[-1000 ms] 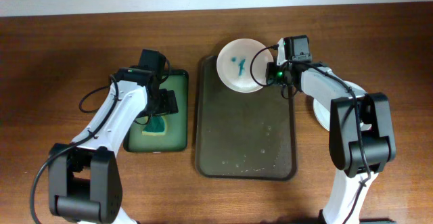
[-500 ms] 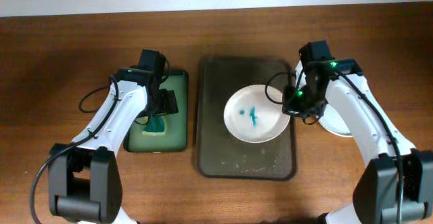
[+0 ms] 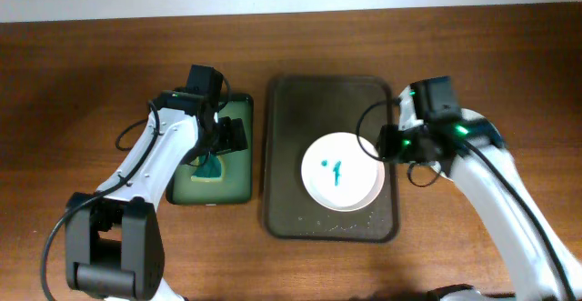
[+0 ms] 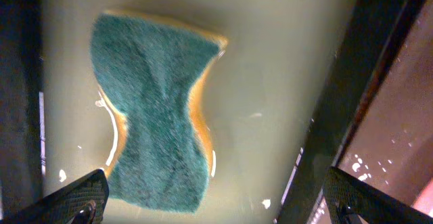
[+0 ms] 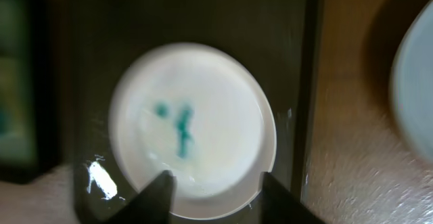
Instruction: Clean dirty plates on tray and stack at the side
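A white plate (image 3: 343, 171) with teal smears lies low over the lower right of the dark tray (image 3: 291, 110). My right gripper (image 3: 393, 145) is raised well above its right rim. In the right wrist view the fingers (image 5: 161, 195) straddle the near rim of the plate (image 5: 196, 116), partly open. My left gripper (image 3: 215, 151) is open over a green sponge (image 3: 211, 167) in the green tray (image 3: 238, 178). In the left wrist view the sponge (image 4: 155, 109) lies in shallow water between the wide-spread fingertips (image 4: 86, 195).
A second white plate (image 5: 416, 88) lies on the wooden table right of the dark tray, mostly hidden under my right arm in the overhead view. Water drops speckle the tray's lower part (image 3: 350, 224).
My right gripper has carried the smeared plate from the tray's top edge down to its lower right. The left arm has barely moved.
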Action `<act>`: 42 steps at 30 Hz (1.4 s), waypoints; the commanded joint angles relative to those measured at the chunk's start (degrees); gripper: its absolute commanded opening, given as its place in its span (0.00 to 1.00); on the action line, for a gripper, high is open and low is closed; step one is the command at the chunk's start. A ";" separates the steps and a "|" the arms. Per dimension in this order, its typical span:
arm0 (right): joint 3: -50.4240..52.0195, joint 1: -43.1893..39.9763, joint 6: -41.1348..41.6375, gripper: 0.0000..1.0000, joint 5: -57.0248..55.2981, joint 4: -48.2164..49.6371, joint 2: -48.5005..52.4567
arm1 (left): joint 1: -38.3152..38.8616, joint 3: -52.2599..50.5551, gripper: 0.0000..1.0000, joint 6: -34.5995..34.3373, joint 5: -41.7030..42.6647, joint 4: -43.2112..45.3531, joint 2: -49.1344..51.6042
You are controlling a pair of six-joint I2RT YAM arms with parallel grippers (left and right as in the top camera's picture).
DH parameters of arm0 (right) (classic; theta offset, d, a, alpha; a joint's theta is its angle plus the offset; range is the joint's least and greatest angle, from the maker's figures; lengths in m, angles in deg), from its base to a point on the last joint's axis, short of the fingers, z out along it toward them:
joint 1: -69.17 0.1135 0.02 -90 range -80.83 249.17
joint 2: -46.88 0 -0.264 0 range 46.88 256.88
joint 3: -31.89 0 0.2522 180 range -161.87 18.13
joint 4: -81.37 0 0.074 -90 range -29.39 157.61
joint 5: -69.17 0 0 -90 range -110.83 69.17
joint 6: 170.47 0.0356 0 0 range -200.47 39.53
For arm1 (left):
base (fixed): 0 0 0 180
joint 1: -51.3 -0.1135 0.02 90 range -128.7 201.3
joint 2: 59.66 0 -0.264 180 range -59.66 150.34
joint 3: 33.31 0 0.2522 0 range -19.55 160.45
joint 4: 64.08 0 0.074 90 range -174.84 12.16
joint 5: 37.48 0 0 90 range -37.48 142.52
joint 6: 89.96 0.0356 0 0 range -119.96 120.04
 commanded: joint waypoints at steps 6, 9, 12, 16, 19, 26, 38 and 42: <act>-1.05 0.42 -2.49 0.50 -0.98 -3.89 -7.48 | -1.36 -0.42 0.66 -1.97 -8.57 1.11 2.32; -1.03 0.42 -2.49 0.50 -0.96 -4.61 -4.04 | -1.60 -0.92 0.40 -1.95 -7.87 2.08 8.41; -1.03 0.42 -2.49 0.50 -0.98 -4.94 -2.19 | -1.60 -0.92 0.25 -1.95 -7.89 3.06 12.66; -1.03 0.24 -2.05 0.49 -2.12 -4.98 -1.86 | -1.60 0.94 0.00 -1.70 -7.67 1.40 12.98; -1.01 0.26 0.26 0.49 -4.85 -5.27 -1.86 | -1.60 7.21 0.00 3.08 -6.78 -4.66 11.30; -0.33 0.26 0.98 0.50 -6.19 -6.34 0.59 | -1.55 9.29 0.00 7.56 -6.45 -7.54 4.90; -0.33 0.31 0.94 0.49 -5.95 -6.54 4.13 | -1.44 9.29 0.00 15.65 1.46 -8.24 3.48; -0.31 0.31 0.96 0.42 -5.92 -6.51 4.15 | -1.18 9.88 0.00 15.65 1.44 -8.37 0.83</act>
